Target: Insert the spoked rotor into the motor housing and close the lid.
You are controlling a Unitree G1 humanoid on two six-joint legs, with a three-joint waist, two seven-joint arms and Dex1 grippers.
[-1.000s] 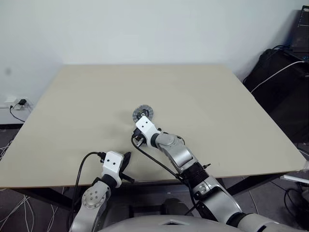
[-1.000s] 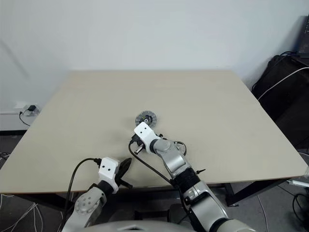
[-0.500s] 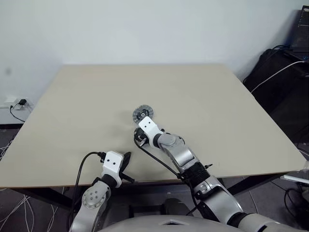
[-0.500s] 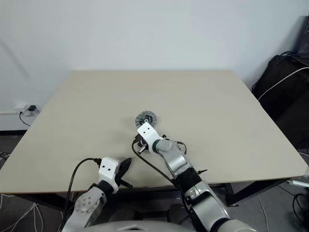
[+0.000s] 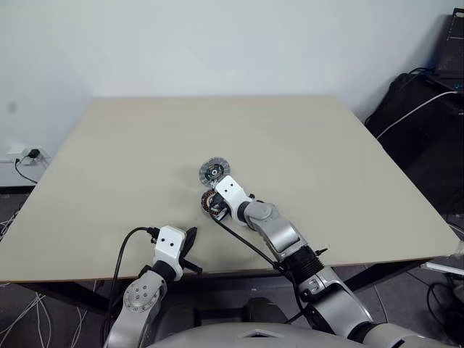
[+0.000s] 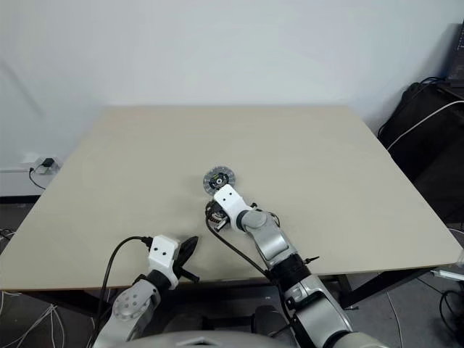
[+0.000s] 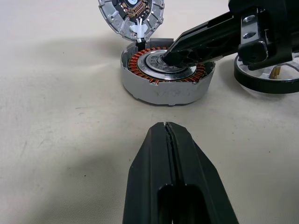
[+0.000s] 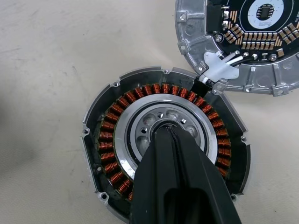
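The right gripper (image 7: pixel 170 58), fingers pressed together, has been shifted slightly over the hub of the motor housing (image 7: pixel 163 84), with the spoked rotor still to be inserted and the lid (image 7: pixel 131 18) to be closed.

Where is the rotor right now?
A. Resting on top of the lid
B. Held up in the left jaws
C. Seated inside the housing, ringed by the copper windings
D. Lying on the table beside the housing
D: the rotor lies on the table beside the housing, with the shut right gripper tip at the housing's centre; the lid lies open beside it.
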